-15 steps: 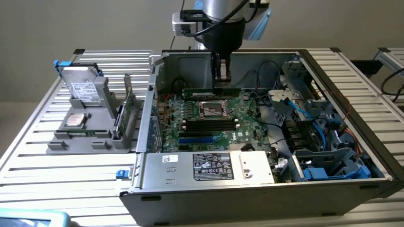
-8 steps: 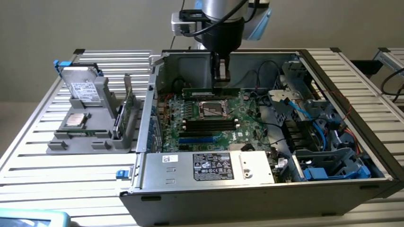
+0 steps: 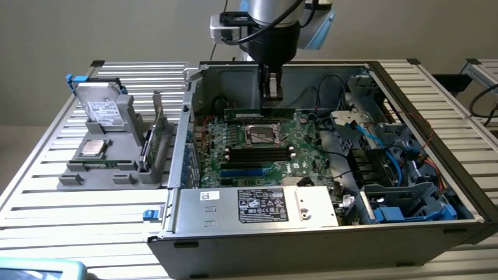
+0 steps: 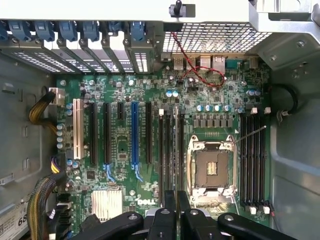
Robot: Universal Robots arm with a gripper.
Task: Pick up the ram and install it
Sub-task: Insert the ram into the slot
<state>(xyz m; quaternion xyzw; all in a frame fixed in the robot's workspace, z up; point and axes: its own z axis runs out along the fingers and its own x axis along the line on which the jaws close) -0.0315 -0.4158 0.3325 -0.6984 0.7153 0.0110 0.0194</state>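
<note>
The ram (image 3: 259, 110) is a long, thin, dark strip lying level just above the centre of the exterior view, inside the open computer case (image 3: 179, 175). The gripper (image 3: 272, 104) comes straight down from the top centre of the frame, its two fingers clenched on the ram's upper edge near the middle. The stick hangs over the green motherboard (image 3: 233, 143), close behind the square processor socket (image 3: 260, 134); whether it touches the board cannot be told.

In the wrist view the ram (image 4: 176, 150) is seen edge-on, running out from between the black fingers of the gripper (image 4: 176, 200), beside the socket (image 4: 211, 167) and over the motherboard (image 4: 120, 145).

At the exterior view's left, on the slatted metal table (image 3: 78, 233), a grey stand (image 3: 86, 169) holds a silver hard drive (image 3: 101, 111) and an upright green card (image 3: 158, 131).
</note>
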